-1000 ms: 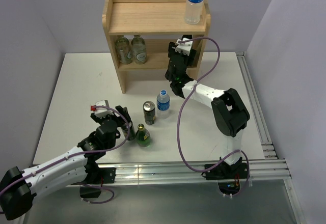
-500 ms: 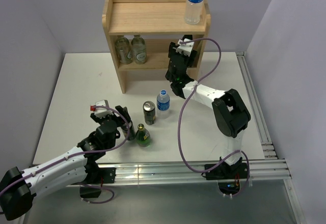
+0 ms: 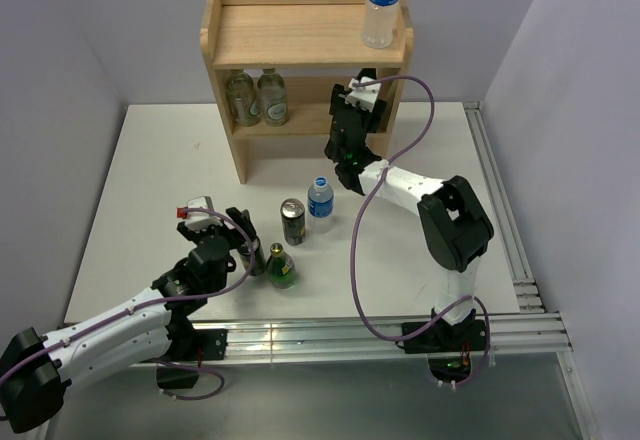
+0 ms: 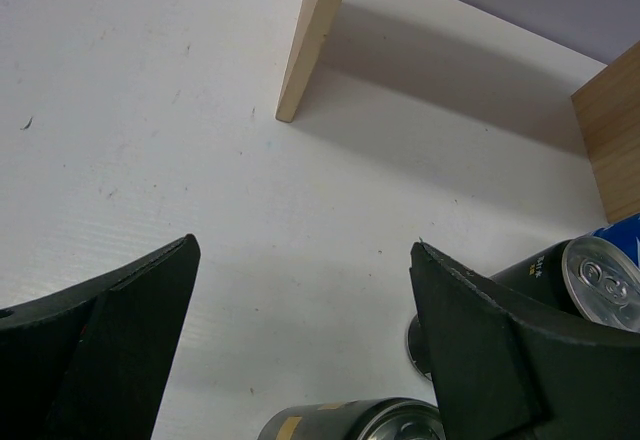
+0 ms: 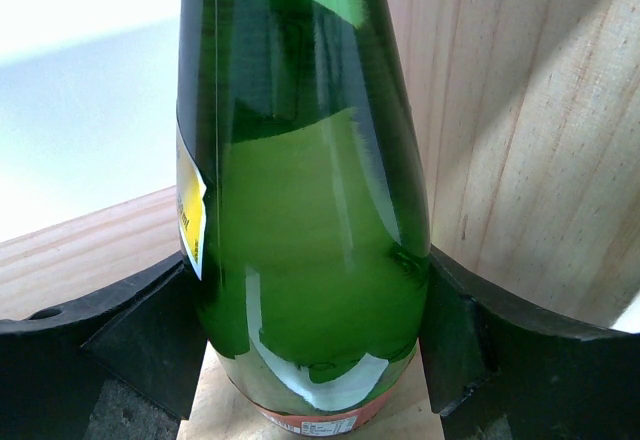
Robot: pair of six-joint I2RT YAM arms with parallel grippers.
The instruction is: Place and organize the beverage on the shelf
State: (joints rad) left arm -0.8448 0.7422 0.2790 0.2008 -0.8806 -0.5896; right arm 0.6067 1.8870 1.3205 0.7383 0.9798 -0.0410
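The wooden shelf [image 3: 290,30] stands at the back of the table. My right gripper [image 3: 353,110] reaches into its lower tier at the right end. It is shut on a green glass bottle [image 5: 300,210], whose base rests on the shelf board [image 5: 90,250] beside the side panel [image 5: 520,110]. One water bottle [image 3: 383,0] stands on the top tier. Two glass bottles [image 3: 257,97] stand on the lower tier at the left. On the table stand a water bottle [image 3: 320,203], a dark can [image 3: 292,221], a green bottle [image 3: 281,267] and a second dark can [image 3: 252,258]. My left gripper [image 3: 245,250] is open, with this second can [image 4: 350,422] low between its fingers [image 4: 110,330].
The shelf's left leg [image 4: 312,40] shows ahead in the left wrist view, with bare white table [image 4: 150,140] before it. The other can [image 4: 590,275] stands just right of my left gripper's right finger. Grey walls close in the table on the left, right and back.
The right arm's elbow has shifted very slightly to the right, with the gripper still on the green bottle. The left arm has not moved.
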